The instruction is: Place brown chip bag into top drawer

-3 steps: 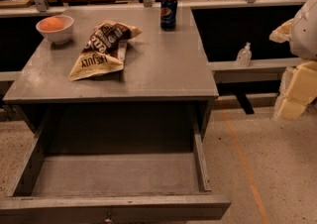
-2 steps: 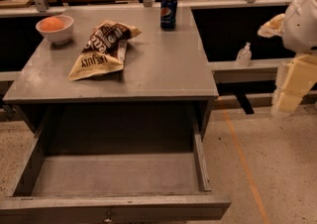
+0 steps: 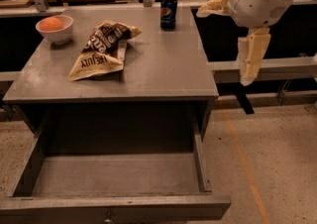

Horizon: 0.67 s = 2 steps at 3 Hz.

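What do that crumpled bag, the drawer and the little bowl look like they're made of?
Brown chip bag: probably thin foil or plastic film; it is creased and glints. Top drawer: seemingly dull grey-painted wood, with flat, fairly thick walls. Bowl: glossy ceramic or plastic, unclear. The gripper hangs open beside the cabinet, touching nothing.

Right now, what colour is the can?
Blue can, camera view; claw hangs right of the table.

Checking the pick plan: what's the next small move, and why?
Probably swing the gripper across to above the brown chip bag. It hangs open off the right edge of the cabinet, holding nothing; the bag lies on top, and the top drawer is already open.
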### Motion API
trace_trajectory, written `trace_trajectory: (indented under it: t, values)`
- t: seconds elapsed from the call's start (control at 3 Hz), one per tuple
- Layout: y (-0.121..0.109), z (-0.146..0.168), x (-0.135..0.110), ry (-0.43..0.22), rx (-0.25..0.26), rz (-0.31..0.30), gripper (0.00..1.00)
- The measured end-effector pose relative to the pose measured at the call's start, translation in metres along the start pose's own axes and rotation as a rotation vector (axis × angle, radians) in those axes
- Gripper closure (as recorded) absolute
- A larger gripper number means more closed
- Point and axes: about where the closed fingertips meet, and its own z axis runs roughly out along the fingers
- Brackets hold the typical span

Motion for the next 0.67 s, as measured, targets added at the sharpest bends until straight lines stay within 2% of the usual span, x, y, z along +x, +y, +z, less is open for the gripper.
trace_trajectory:
  t: [0.33, 0.67]
  values:
    - [-0.001, -0.002, 0.001, 0.007, 0.019, -0.029, 0.0]
    - [-0.022, -0.001, -0.014, 0.039, 0.064, -0.107, 0.0]
